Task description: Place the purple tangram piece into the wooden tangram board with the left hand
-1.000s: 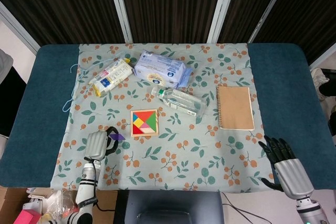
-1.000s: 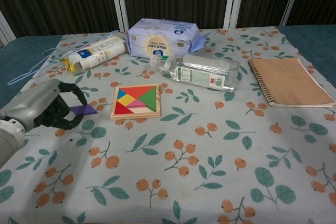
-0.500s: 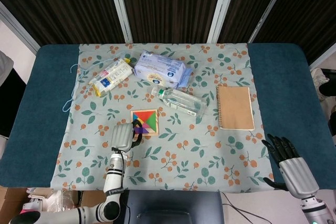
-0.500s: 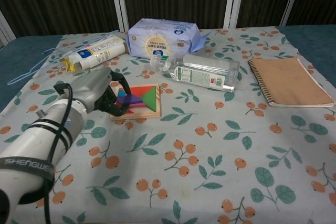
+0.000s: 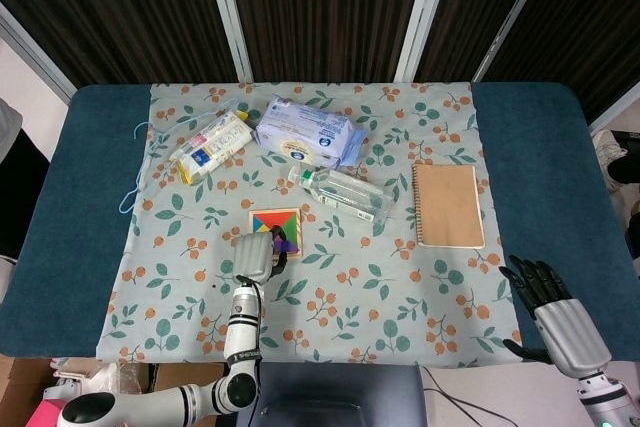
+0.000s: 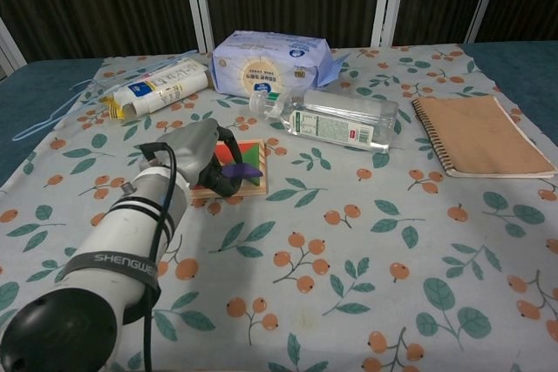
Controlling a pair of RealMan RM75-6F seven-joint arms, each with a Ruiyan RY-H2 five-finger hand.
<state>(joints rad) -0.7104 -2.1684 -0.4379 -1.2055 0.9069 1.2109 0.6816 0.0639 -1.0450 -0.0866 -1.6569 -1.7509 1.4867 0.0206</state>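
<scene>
My left hand (image 5: 254,255) (image 6: 202,160) hovers over the front of the wooden tangram board (image 5: 276,220) (image 6: 252,182) and pinches the purple tangram piece (image 5: 286,245) (image 6: 243,171) at its fingertips. The piece sits over the board's front right part, above the coloured pieces in it. Much of the board is hidden behind the hand and forearm in the chest view. My right hand (image 5: 556,315) is held above the table's near right corner with its fingers spread and nothing in it; only the head view shows it.
A clear plastic bottle (image 5: 340,192) (image 6: 336,118) lies just behind and right of the board. A wipes pack (image 5: 306,131) (image 6: 272,62) and a yellow-white tube (image 5: 210,146) (image 6: 157,89) lie further back. A brown notebook (image 5: 448,205) (image 6: 481,135) lies at the right.
My left hand carried the purple piece rightward from the cloth left of the board to over the board's front right part. The right hand barely moved.
</scene>
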